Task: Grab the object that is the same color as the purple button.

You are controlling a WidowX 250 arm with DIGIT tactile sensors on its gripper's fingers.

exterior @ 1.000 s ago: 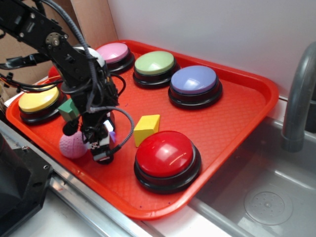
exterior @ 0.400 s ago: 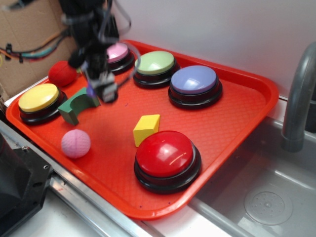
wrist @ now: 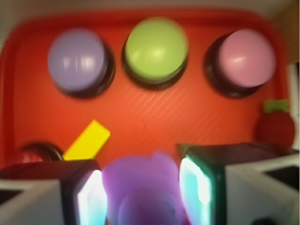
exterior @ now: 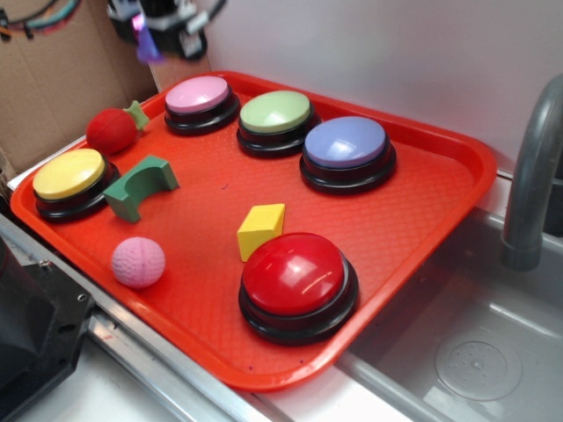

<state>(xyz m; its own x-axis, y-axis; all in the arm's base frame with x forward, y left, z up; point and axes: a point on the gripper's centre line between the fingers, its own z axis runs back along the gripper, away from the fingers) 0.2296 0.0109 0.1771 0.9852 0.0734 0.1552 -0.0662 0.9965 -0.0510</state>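
Gripper (wrist: 140,197) is clenched on the purple duck (wrist: 140,192): in wrist view the duck sits right btwn the two lit fingers (wrist: 91,197), touching both pads, its body filling the gap, top poking just above the fingertips. View is blurred, so duck detail can't be made out.

Exterior view: gripper (exterior: 163,35) is high up at the top left, above and behind the tray's far left corner, partly cut off by the frame edge. A bit of purple, the duck (exterior: 141,37), shows at its left side, off the tray surface and well apart from everything on it.

On the red tray (exterior: 440,189): purple button (exterior: 346,142) in the back row on the right, green button (exterior: 275,112) just beside it, pink button (exterior: 198,95) at the left end of that row. Red button (exterior: 297,274) at the front, yellow block (exterior: 261,230) touching or nearly touching its back left edge. Yellow button (exterior: 69,174) at far left, green arch (exterior: 141,186) just beside it. Red ball (exterior: 111,130) near the back left rim w/ a small green piece next to it. Pink ball (exterior: 138,262) near the front left rim, alone.

Grey faucet (exterior: 532,185) and sink (exterior: 475,352) to the right of the tray.
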